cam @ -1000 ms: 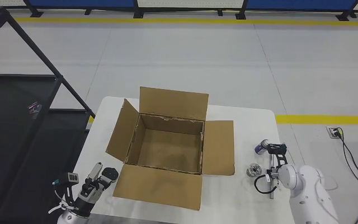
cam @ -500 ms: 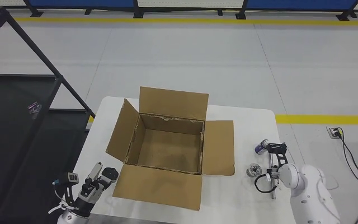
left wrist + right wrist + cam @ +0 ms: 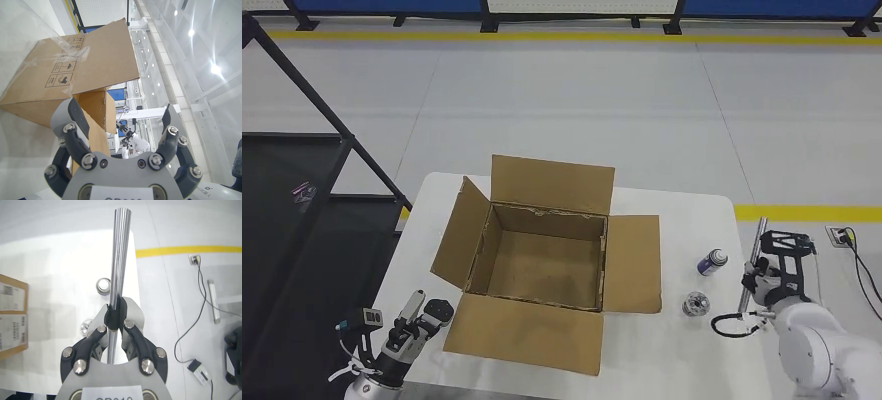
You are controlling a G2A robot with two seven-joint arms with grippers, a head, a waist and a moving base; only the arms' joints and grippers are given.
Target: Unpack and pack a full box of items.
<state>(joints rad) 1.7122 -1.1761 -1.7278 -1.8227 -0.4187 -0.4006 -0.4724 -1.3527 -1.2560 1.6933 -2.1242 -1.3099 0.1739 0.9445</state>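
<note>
Note the change at the right arm: across the last second the right tool has swung outward from its position just beside the two small items to the right edge of the bench, and the steel rod has travelled with it. In the right wrist view the right tool is clenched on the steel rod, with both pads pressed against the shaft. The long polished end projects forward past the bench edge, and a shorter length runs back between the linkages. Everything else has held its place. The cardboard box stands with all four flaps open and its floor bare. The small can stands upright on the bench between the box and the rod, and the round metal part lies just beside it, nearer the robot. The left tool remains parked at the near left corner of the bench, released with its pads spread wide and holding nothing, close to the box's near flap. Treat the unpacking as apparently complete and the packing as beginning with the rod. The latest move took the rod away from the box, so the carry across is not yet made. Expect the rod's length to require alignment with the box opening before lowering, and route it clear of the can and the round part.
</note>
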